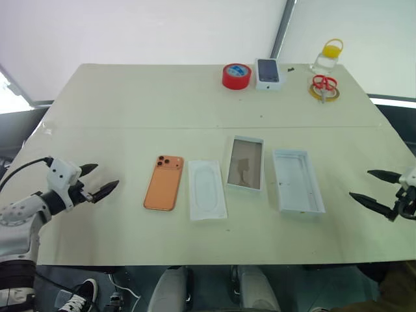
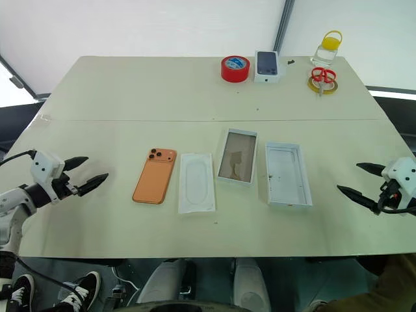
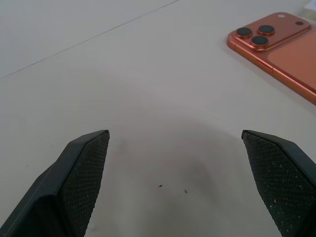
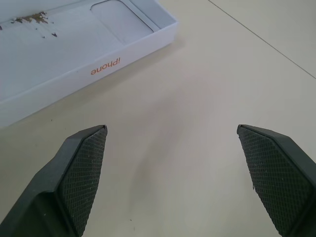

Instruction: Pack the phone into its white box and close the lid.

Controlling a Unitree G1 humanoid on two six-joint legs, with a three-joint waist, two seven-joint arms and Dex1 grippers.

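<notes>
Phone (image 1: 163, 182): flat, face down on the table (image 1: 130, 104), just ahead of the left gripper (image 1: 101, 182), which is spread wide and empty. Likely rigid, slick, thin-edged; best pinched across its long sides. Right gripper (image 1: 376, 188): wide, empty, the lid (image 1: 298, 181) nearest it, white box (image 1: 245, 163) beyond.

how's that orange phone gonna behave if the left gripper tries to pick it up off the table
The phone lies flat with rounded edges, so the fingers probably get little purchase. Its smooth orange back looks slippery. It seems rigid and unlikely to bend, and it may slide across the table if pushed.
</notes>
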